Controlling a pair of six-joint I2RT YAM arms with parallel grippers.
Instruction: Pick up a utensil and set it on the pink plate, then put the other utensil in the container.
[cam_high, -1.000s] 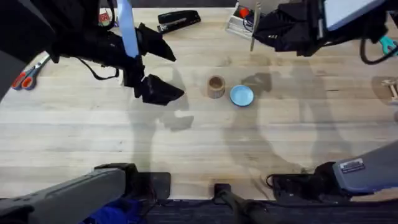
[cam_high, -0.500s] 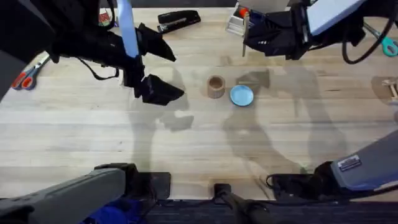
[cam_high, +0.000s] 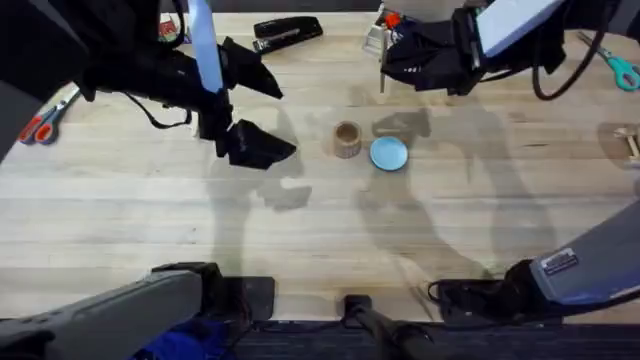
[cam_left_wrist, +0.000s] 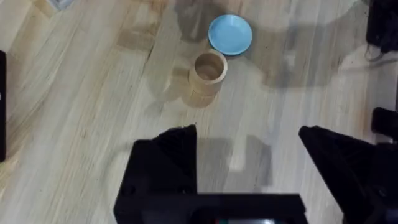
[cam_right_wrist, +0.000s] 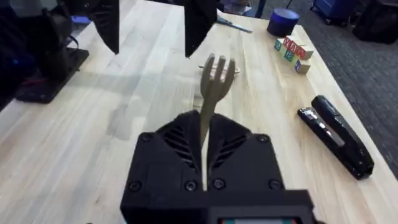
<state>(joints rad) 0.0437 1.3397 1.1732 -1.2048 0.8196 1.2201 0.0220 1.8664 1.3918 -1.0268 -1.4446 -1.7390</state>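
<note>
The fork is pinched upright in the right claw, handle clamped between the closed fingers and tines pointing away from the wrist; from overhead it shows as a thin pale stick hanging at the claw's left side. Over the last second that claw has carried it leftward across the far part of the table, from well to the right of the cup to a spot almost level with it but farther back. The tan container stands just below and a little left of the claw in the overhead view, with a light-blue dish touching or nearly touching its right side. I'd judge this to be the approach for dropping the fork into the container; what remains is to line up over the rim and lower. The left claw hangs spread wide and empty, the container ahead of its fingertips and well apart from them, and it has not shifted. Under that arm I can't make out a pink plate or a spoon, so whether the first step is done is hard to say. A black stapler lies on the far edge, left of the right claw.
</note>
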